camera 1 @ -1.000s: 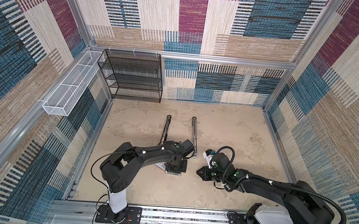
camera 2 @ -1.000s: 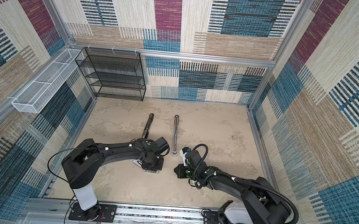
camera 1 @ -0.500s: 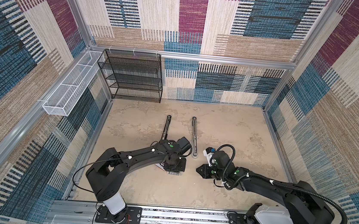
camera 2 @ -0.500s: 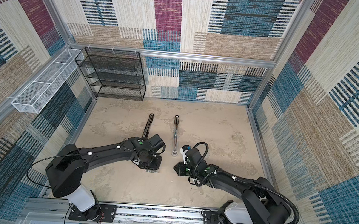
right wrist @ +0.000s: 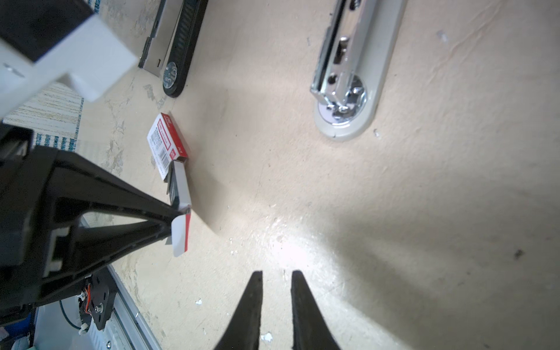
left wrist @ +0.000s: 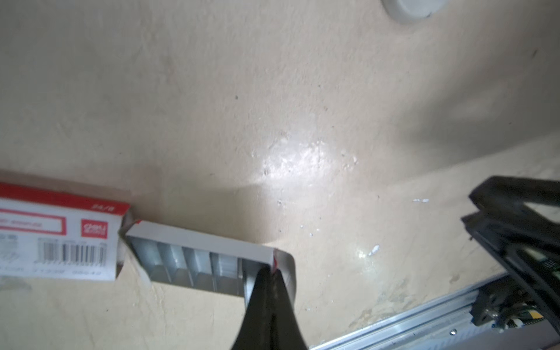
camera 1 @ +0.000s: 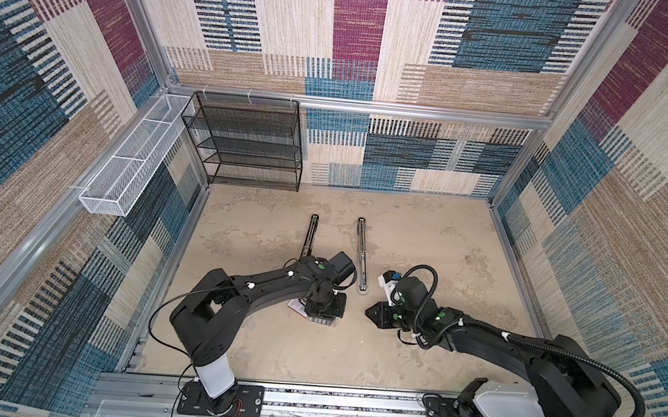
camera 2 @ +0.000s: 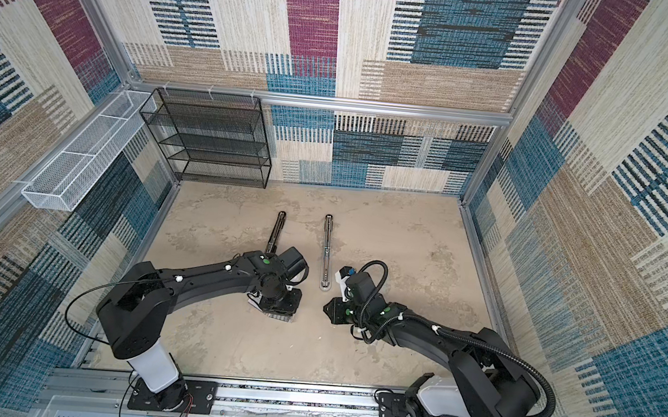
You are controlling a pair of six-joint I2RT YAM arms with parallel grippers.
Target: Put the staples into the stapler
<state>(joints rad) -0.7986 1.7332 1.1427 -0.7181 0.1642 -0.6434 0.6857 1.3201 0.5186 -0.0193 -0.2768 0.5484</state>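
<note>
Arm (camera 1: 257,290) swung; left hand (left wrist: 268,271) seemingly pinches staples' (left wrist: 178,260) tray (left wrist: 197,239).

Beige mottled tabletop (camera 1: 425,243) is bearing a black stapler arm (camera 1: 310,236) and a chrome stapler base (camera 1: 362,256), lying apart, nearly parallel. A white red-labelled box (left wrist: 57,239) is lying nearby, its staple tray (left wrist: 197,260) protruding. A black wire rack (camera 1: 246,142) is standing at the back.

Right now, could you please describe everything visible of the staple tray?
The staple tray is an open white cardboard drawer holding rows of grey metallic staples. It is pulled out of the white, red-labelled box, one end at the box's mouth. The left gripper is shut on its red-edged end flap.
</note>
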